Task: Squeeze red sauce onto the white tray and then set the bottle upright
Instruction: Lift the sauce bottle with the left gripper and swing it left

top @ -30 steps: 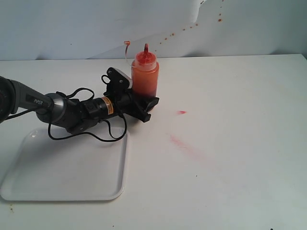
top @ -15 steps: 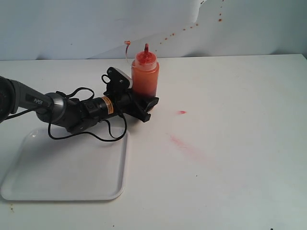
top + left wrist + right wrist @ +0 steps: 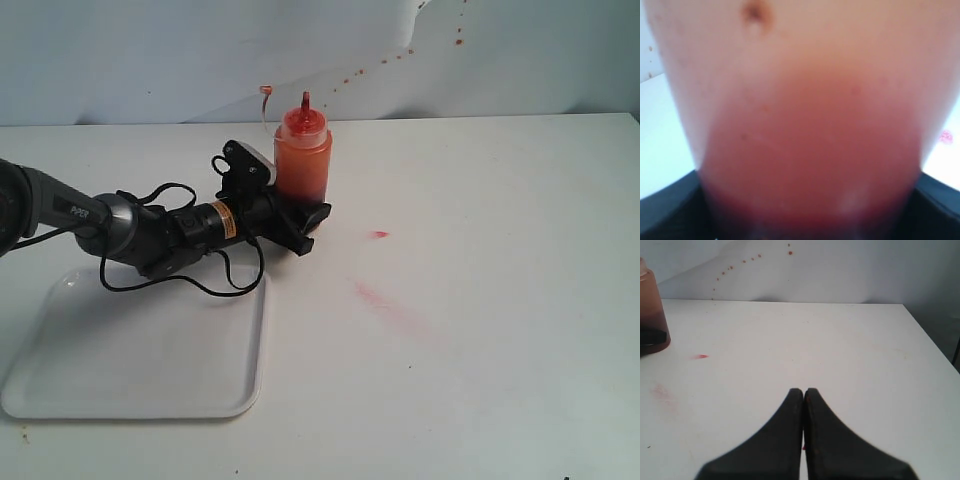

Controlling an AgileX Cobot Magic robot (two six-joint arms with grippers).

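Observation:
The bottle (image 3: 302, 160) stands upright on the table, orange-tinted, with dark red sauce inside and its red nozzle pointing up. My left gripper (image 3: 300, 208) reaches in low from the left and is shut on the bottle's lower part. The bottle (image 3: 805, 125) fills the left wrist view as a blur. The white tray (image 3: 130, 370) lies at the front left, partly under the left arm; no sauce shows on its visible surface. In the right wrist view my right gripper (image 3: 803, 390) is shut and empty above the bare table, far from the bottle (image 3: 650, 325).
A small red dash (image 3: 378, 234) and a faint pinkish smear (image 3: 375, 295) mark the table right of the bottle. Red spatter dots (image 3: 400, 55) run up the back wall. The table's right edge (image 3: 932, 340) is well to the right of the right gripper.

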